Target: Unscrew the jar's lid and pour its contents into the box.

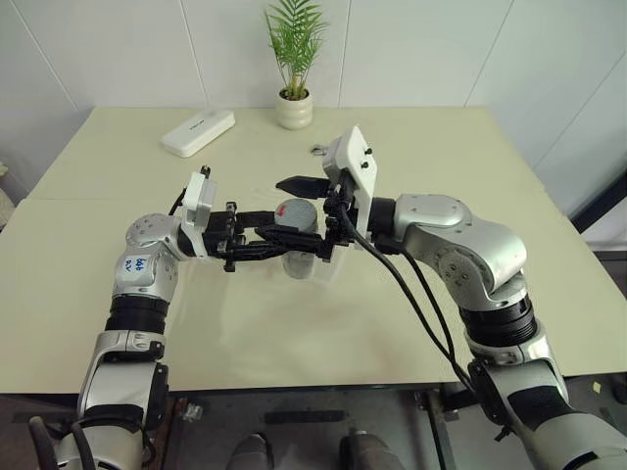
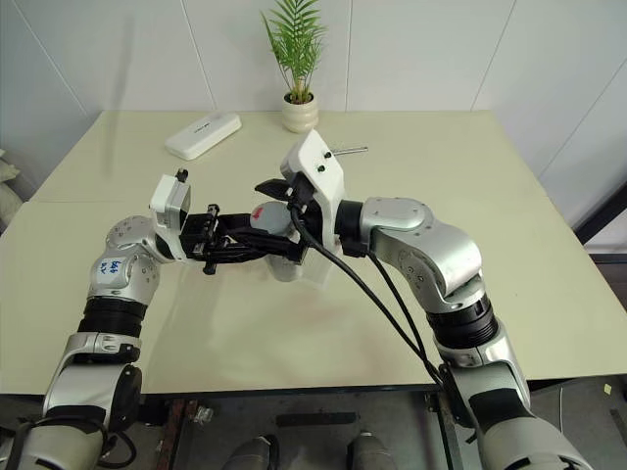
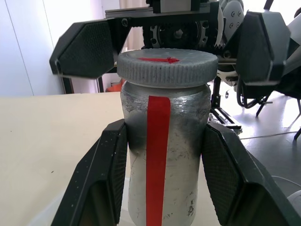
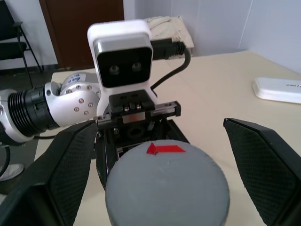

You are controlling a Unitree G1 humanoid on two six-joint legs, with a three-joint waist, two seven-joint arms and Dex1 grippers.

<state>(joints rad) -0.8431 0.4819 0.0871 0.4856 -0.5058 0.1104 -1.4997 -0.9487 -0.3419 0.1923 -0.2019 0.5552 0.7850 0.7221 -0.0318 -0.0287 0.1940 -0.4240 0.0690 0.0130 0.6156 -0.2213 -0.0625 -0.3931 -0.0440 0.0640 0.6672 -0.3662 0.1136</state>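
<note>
A white plant pot (image 1: 294, 110) with a green frond stands at the far edge of the table (image 1: 118, 294), well beyond the jar (image 1: 298, 250), and a flat white case (image 1: 198, 132) lies beyond the jar too, toward the robot's left. A small metal bit (image 2: 349, 151) lies on the table past the right arm. The clear box (image 1: 331, 266) sits just under and beside the jar, half hidden by both arms.

The jar is held upright above the table's middle, long axis vertical, lid (image 4: 167, 186) on top. It is a silvery cylinder with a red stripe down its side (the metal looks scuffed); the grey ribbed lid carries a red arrow mark.

The left hand (image 3: 162, 174) is clamped on the jar's body. The right hand (image 4: 164, 169) is spread wide, one finger on each side of the lid, not touching it
</note>
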